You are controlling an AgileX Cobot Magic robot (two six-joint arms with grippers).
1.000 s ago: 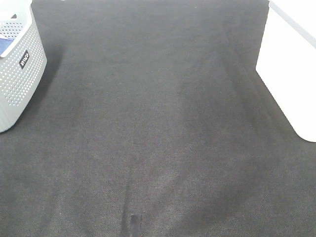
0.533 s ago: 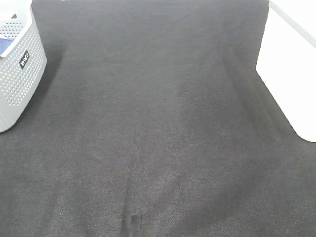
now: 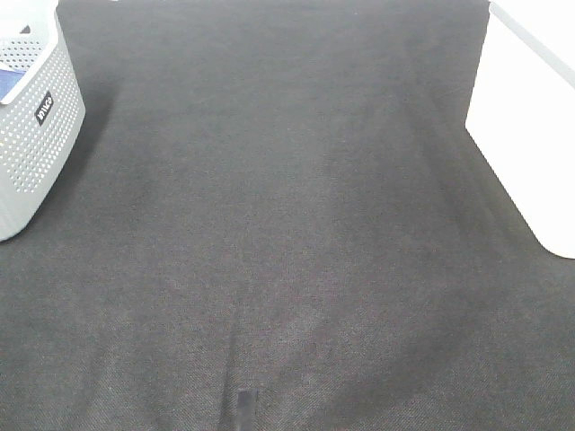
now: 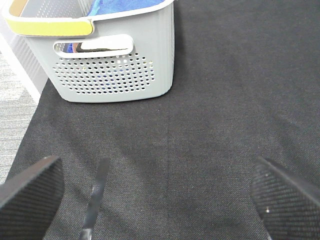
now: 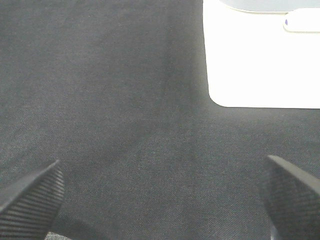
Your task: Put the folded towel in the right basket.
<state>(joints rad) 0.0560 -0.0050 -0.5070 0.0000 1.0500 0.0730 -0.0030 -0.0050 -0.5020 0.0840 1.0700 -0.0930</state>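
**Holding Both Claws Wide Over a Dark Tabletop**

Looking down from the high camera on a tabletop [image 3: 287, 224] covered in dark woven cloth. Showing a grey perforated basket [image 3: 36, 144] at the far left corner, with a small black label on its wall. Showing the white right basket [image 3: 526, 135] against the right edge, washed out by glare. Catching a thin dark strip [image 3: 244, 409] lying flat at the middle of the near edge. Finding neither arm in this high view.

Peering past the left claw [image 4: 157, 192] toward the grey basket, with a yellow band along part of its rim and a slot handle cut above the rows of holes. Spotting the blue towel [image 4: 125, 5] inside that basket, showing just over the rim; not telling from here whether folded, and keeping well apart from the right basket. Spreading the left claw wide, one ribbed fingertip at each side of the wrist view, gripping nothing and hanging over cloth near the grey basket.

Spreading the right claw [image 5: 160, 197] just as wide, gripping nothing, hovering over cloth near the white basket's rounded corner. Failing to show what lies inside that basket, with its wall blown out to plain white.
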